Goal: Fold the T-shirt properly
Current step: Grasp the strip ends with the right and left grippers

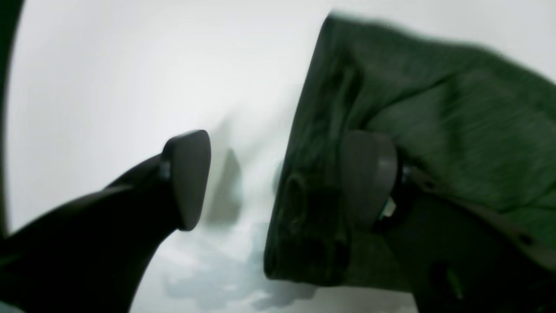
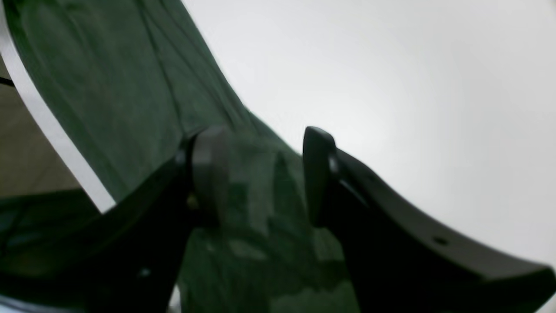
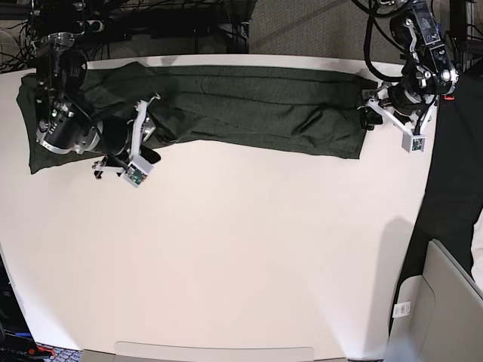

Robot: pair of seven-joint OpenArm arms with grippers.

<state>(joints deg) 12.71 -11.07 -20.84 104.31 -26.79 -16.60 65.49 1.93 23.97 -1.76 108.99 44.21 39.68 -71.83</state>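
Worktop (image 3: 241,249): white, broad, carrying the garment along its far edge.
Right gripper (image 3: 149,134): at the left of the base view, over the garment's left part; its fingers (image 2: 213,174) stand apart with green cloth below them, both pads in the air well above the fabric, and they do not pinch it.
T-shirt (image 3: 249,105): dark olive-green, long-sleeved, laid in a long folded band across the far side of the worktop, wrinkled near its right end.
Left gripper (image 3: 371,111): at the right of the base view, at the garment's right end; fingers (image 1: 186,178) spread wide, one bare over the white surface, the other beside the bunched cloth edge.
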